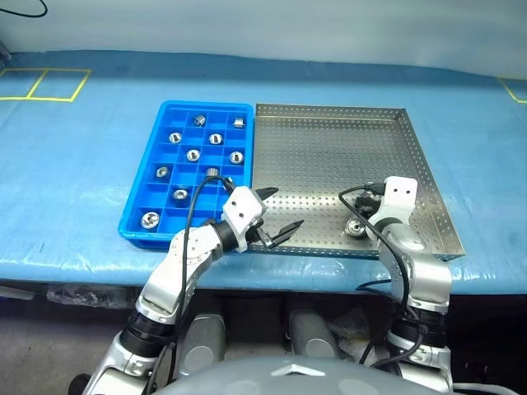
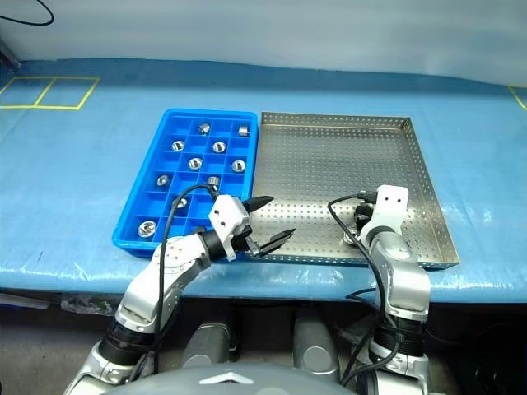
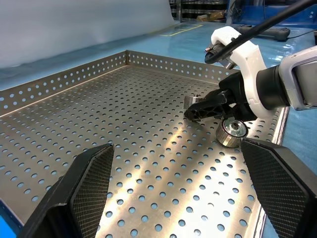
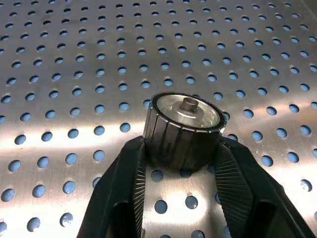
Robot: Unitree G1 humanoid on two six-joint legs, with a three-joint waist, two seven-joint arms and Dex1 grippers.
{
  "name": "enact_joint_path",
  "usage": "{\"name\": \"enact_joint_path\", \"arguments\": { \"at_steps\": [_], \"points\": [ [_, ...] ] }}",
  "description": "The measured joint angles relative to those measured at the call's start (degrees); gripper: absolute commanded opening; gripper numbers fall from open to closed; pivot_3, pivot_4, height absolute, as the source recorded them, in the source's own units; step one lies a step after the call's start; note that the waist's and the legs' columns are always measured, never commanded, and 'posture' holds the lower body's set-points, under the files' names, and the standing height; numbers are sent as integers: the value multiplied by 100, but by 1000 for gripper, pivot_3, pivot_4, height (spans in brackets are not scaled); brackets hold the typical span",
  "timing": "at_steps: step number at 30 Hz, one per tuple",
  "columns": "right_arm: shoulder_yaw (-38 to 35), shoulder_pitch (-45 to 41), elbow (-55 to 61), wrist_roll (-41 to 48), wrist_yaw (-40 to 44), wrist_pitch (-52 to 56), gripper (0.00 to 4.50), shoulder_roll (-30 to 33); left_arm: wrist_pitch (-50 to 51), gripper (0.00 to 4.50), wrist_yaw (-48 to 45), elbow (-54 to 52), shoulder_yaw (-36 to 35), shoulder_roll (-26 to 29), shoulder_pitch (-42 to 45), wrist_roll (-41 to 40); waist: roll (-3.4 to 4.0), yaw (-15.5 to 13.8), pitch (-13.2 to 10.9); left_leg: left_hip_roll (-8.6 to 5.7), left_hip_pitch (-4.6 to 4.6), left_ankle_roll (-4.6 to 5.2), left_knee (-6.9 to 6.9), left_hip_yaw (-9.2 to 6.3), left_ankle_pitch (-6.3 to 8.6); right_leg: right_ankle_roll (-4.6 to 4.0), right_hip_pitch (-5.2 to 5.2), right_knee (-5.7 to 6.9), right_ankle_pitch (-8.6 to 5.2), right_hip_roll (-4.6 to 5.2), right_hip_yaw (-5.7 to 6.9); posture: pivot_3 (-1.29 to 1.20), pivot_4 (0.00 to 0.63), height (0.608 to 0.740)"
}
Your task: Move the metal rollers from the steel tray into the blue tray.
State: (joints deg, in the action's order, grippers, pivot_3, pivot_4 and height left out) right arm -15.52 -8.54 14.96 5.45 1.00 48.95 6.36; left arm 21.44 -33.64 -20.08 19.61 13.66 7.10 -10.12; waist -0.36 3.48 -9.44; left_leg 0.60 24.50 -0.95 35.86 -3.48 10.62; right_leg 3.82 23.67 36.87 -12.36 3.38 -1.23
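Note:
My right gripper (image 4: 181,148) is closing on a metal roller (image 4: 185,111), its two fingers on either side of the roller just above the perforated floor of the steel tray (image 1: 329,148), near the tray's front right corner. A second roller (image 3: 232,133) lies loose on the tray floor right beside that gripper. My left gripper (image 1: 288,207) hovers wide open and empty over the steel tray's front left corner, pointing toward the right gripper. The blue tray (image 1: 165,111) sits against the steel tray's left side, with several rollers (image 1: 193,155) in its compartments.
Both trays rest on a table covered in blue cloth (image 1: 82,181), close to its front edge. Yellow tape squares (image 1: 49,82) mark the far left. A black cable (image 1: 354,193) loops beside the right wrist over the tray.

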Motion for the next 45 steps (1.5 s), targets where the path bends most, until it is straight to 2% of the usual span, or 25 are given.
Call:
{"name": "enact_joint_path", "arguments": {
  "at_steps": [2, 3, 7, 15, 24, 27, 34, 39, 45],
  "points": [
    [4, -15, 0, 18, -8, -7, 1609, 0, -14, 4500, 29, 0, -3, -1, -12, 1, 0, 0, 0, 0, 0, 0, 0, 0, 0, 0, 0, 0, 0, 0, 0, -34, 150, 740],
    [10, -29, 1, 25, -7, -12, 1393, 4, -31, 4500, 50, 0, -4, -1, -21, 2, 0, 1, 0, 0, 0, 0, 0, 0, 0, 0, 0, 0, 0, 0, 0, -30, 150, 740],
    [129, -174, 22, 25, -4, -19, 60, 40, -59, 4500, 115, 0, -5, -2, -41, 2, 1, -2, 0, 0, 0, 0, 0, 0, 0, 1, 0, 1, 0, 0, 0, -20, 150, 740],
    [591, -610, 173, 21, 70, -26, 23, 129, -73, 4500, 216, -1, -59, 5, -133, 4, 1, -43, 0, 0, 0, 1, 0, -2, 0, 1, -1, 1, 1, -1, 0, 19, 150, 740],
    [671, -541, 584, 60, 129, 197, 23, 288, -76, 4500, 285, -1, -113, 25, -196, 7, 1, -197, 0, -1, 3, 1, 0, -2, 0, 1, 1, -2, 1, -1, 0, 27, 150, 740],
    [682, -292, 1050, 166, 289, 475, 617, 460, -89, 4500, 314, -1, -112, 24, -222, 22, 1, -229, 0, -1, 5, 1, -1, -5, 0, 1, 0, -4, 1, -1, 1, 25, 150, 740],
    [717, 337, 2082, 274, 403, 1389, 2880, 654, -110, 4500, 323, -1, -101, 5, -261, 33, 1, -226, 0, 1, 3, 1, 6, -4, 0, 0, 1, -1, 0, 0, 1, 6, 150, 740],
    [711, 604, 2418, 323, 416, 1780, 4471, 672, -116, 4500, 309, 1, -100, -4, -264, 33, 1, -224, 0, 0, 6, 1, 7, -2, 1, 0, 2, -3, 0, 2, 2, -8, 150, 740],
    [571, 650, 2362, 364, 397, 1775, 4471, 639, -117, 4500, 276, 2, -92, -23, -264, 33, 0, -219, 0, 0, 6, 1, 7, -3, 1, 1, 2, -4, 0, 2, 3, -2, 150, 740]
  ]
}}
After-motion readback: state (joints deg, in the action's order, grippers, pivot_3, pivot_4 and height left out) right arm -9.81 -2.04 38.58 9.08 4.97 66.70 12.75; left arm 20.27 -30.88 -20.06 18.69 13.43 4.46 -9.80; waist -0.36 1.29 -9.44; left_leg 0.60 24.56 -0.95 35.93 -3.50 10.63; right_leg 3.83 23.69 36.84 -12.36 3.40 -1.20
